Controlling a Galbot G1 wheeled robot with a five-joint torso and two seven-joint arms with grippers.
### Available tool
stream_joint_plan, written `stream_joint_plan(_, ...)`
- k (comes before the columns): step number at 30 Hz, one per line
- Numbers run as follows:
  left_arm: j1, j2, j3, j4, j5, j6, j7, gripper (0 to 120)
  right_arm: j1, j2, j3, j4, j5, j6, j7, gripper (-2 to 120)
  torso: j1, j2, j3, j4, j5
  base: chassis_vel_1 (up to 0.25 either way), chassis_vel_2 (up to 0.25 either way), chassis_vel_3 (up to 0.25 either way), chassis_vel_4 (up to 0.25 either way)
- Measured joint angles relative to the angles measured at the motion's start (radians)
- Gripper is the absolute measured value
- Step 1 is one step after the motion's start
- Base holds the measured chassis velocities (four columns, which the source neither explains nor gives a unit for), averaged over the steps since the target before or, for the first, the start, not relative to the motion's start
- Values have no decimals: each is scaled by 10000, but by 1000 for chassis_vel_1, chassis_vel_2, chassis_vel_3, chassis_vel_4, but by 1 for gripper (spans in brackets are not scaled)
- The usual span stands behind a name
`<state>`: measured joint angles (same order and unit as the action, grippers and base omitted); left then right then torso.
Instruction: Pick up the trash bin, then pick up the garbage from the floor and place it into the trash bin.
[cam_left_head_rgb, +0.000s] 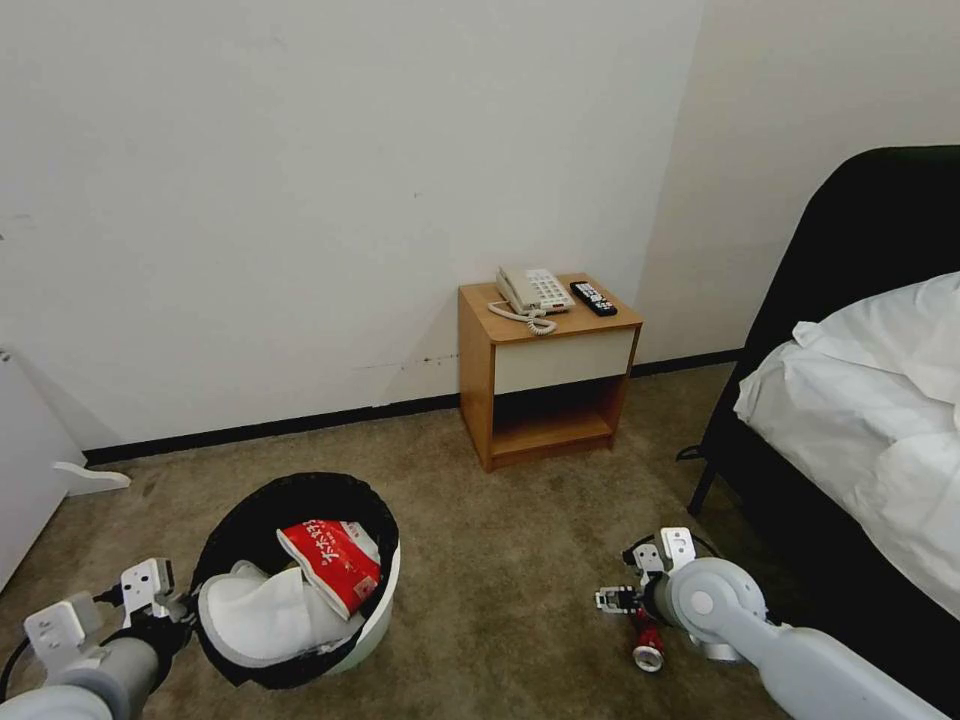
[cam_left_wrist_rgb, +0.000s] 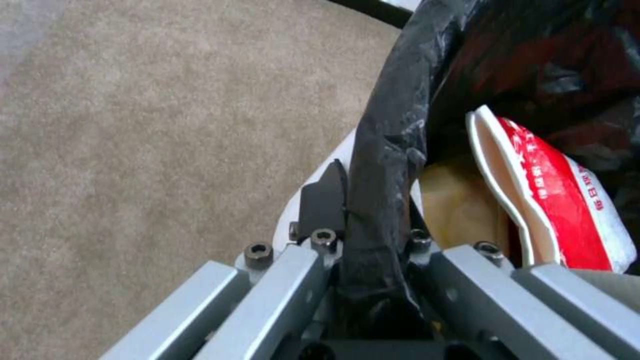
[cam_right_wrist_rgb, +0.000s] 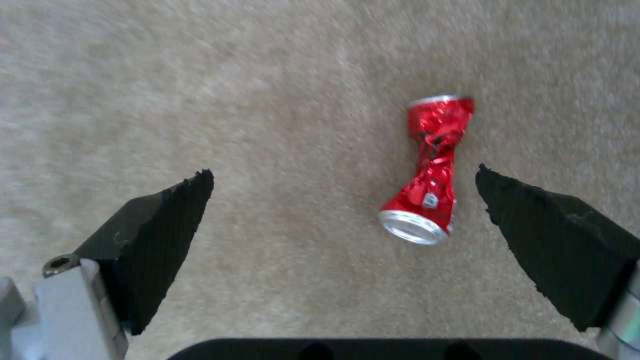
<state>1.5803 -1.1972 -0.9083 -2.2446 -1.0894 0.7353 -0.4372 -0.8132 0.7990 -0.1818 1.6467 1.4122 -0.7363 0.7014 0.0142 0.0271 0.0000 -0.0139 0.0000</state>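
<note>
On the carpet the squashed red can (cam_right_wrist_rgb: 427, 175) looks light, easiest pinched at its thin middle by the wide-open right gripper (cam_right_wrist_rgb: 343, 200), while the left gripper (cam_left_wrist_rgb: 363, 240) grips the trash bin (cam_left_head_rgb: 375, 610) rim.

The trash bin (cam_left_head_rgb: 375, 610) leans low on the left, its rim at the left gripper (cam_left_head_rgb: 180, 605); inside lie a white slipper (cam_left_head_rgb: 270, 615) and a red packet (cam_left_head_rgb: 335, 562). On the carpet (cam_left_head_rgb: 500, 560) to the right, the right gripper (cam_left_head_rgb: 625, 600) hangs over a red can (cam_left_head_rgb: 648, 645) (partly hidden). A nightstand (cam_left_head_rgb: 545, 370) stands against the wall.
</note>
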Motion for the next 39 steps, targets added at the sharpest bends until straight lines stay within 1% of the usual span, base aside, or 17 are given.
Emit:
stream_joint_plan(10, 39, 47, -10, 0, -7, 0, 1, 1, -163, 414, 13, -1082, -535, 7, -472, 100, -1, 0, 0, 0, 0, 0, 0, 0, 0)
stream_joint_plan(15, 70, 6, -16, 3, -6, 0, 2, 1, 115, 788, 76, -1976, -908, 8, -795, 100, 0, 0, 0, 0, 0, 0, 0, 0, 0)
stream_joint_plan(20, 76, 17, -39, 47, -6, 0, 1, 1, 310, 1080, 91, -2466, -1172, 8, -1003, 100, 0, 0, 0, 0, 0, 0, 0, 0, 0)
stream_joint_plan(28, 67, 69, -58, 148, -12, 0, 1, 1, 474, 1442, 138, -3126, -1544, 9, -1269, 100, -1, 0, 0, 0, 0, 0, 0, 0, 0)
stream_joint_plan(39, -28, 149, -62, 231, -72, 0, 2, 1, 292, 1580, 149, -3586, -1972, 10, -1459, 96, -1, 0, 0, -1, 0, 0, 0, 0, 0)
